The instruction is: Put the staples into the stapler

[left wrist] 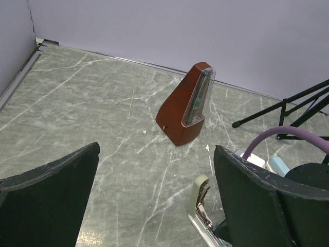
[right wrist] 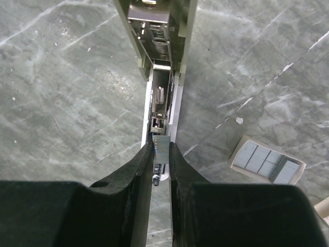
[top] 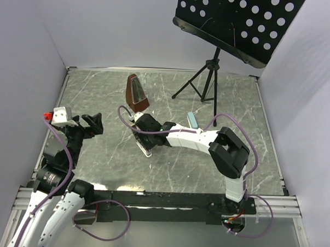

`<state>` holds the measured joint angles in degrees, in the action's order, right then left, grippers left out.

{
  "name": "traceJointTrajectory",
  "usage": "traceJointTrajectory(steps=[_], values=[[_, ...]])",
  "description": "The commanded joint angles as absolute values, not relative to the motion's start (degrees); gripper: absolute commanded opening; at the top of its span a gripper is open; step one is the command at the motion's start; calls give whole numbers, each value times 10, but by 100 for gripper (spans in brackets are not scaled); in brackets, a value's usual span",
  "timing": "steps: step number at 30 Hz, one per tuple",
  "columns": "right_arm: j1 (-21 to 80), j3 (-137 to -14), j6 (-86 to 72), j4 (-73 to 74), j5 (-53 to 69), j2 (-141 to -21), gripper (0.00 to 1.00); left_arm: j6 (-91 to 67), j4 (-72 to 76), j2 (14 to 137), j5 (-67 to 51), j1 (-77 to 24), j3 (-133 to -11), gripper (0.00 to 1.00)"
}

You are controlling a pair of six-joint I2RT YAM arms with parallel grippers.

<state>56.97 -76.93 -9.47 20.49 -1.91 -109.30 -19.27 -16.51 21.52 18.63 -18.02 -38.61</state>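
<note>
Staples (right wrist: 160, 146), a short silvery strip, sit pinched between the narrowed fingers of the right gripper (right wrist: 160, 155), aligned lengthwise over the channel of the opened stapler (right wrist: 160, 98), apparently ready to drop in, while the left gripper (top: 91, 123) hangs spread wide, well apart.

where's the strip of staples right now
In the right wrist view the strip of staples is pinched in the right gripper, just over the open stapler; the staple box lies on the table to the right in that view.

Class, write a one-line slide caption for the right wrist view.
Right gripper pinches a staples strip above the open stapler; staple box lies nearby.
</note>
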Motion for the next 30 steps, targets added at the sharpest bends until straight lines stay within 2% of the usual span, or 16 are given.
traceJointTrajectory(steps=[1, 30], values=[[577, -799, -90, 185, -20, -1099, 18, -193, -141, 212, 182, -179, -386, 97], [580, -810, -97, 194, -21, -1123, 18, -193, -141, 210, 182, -179, -386, 97]])
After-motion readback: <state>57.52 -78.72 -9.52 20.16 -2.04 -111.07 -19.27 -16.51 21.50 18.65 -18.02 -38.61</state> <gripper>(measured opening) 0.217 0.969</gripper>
